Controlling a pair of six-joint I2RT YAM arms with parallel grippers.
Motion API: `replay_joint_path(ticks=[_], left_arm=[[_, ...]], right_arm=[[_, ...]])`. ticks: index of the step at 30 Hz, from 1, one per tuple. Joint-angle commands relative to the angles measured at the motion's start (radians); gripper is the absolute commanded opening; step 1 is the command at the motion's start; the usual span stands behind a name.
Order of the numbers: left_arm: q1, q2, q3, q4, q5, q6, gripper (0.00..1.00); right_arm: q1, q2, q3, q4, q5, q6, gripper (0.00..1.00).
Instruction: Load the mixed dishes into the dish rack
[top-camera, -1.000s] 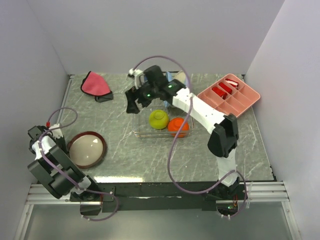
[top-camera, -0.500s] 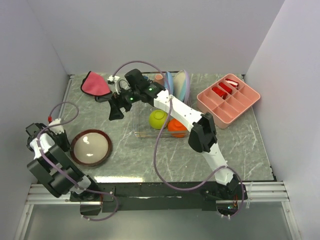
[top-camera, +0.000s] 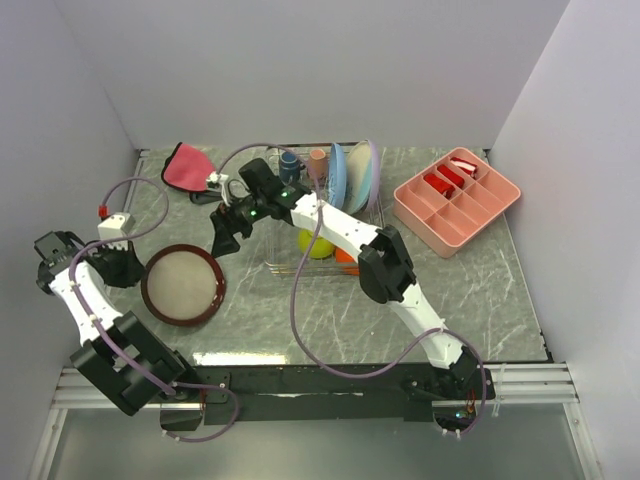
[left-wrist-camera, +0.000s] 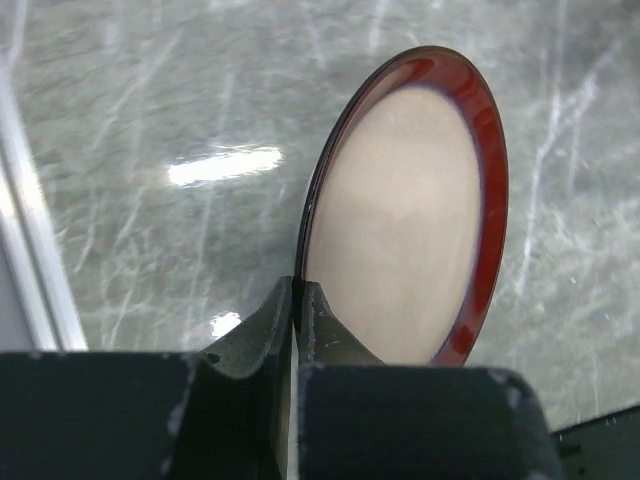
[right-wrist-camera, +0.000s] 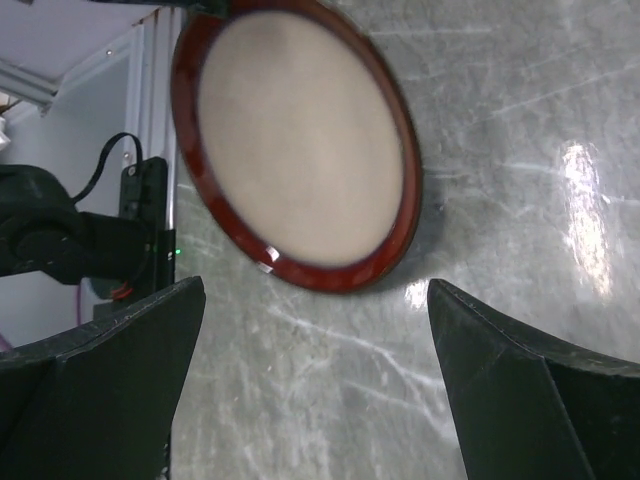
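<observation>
At the left of the top view, the left pincer (top-camera: 133, 270) is pinched tight on the left rim of the red-rimmed cream plate (top-camera: 183, 286), at the lower left of the bench (top-camera: 260, 315). Just up and right of the plate, the right pincer (top-camera: 222, 236) hangs with its jaws spread wide, holding nothing. At centre, the dish rack (top-camera: 280, 262) holds the yellow-green bowl (top-camera: 312, 243) and the orange bowl (top-camera: 345, 256). Along its upper edge are the dark blue mug (top-camera: 289, 160), small pink cup (top-camera: 318, 157), light-blue plate (top-camera: 338, 172) and lavender plate (top-camera: 362, 170).

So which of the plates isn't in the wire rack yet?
The red-rimmed cream plate, pinched at its edge by the left fingers; the lavender plate and light-blue plate stand in the dish rack.
</observation>
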Motion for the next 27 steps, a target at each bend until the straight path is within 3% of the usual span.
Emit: replay_joint_path(ticks=[1,7,16,24,27], left_arm=[[0.001,0.013,0.054,-0.123,0.137,0.167,0.01],[0.001,0.041,0.110,-0.175,0.154,0.293,0.01],[-0.002,0.067,0.196,-0.348,0.226,0.549,0.01],[-0.022,0.102,0.226,-0.422,0.243,0.611,0.01],[-0.026,0.107,0.228,-0.399,0.237,0.588,0.01]], right_arm=[[0.032,-0.014,-0.048,0.239,0.011,0.015,1.00],[0.036,0.048,-0.042,0.433,0.024,0.141,1.00],[0.067,0.122,-0.010,0.488,0.004,0.202,1.00],[0.087,0.165,-0.004,0.548,-0.016,0.219,1.00],[0.091,0.170,-0.007,0.588,-0.036,0.248,0.94]])
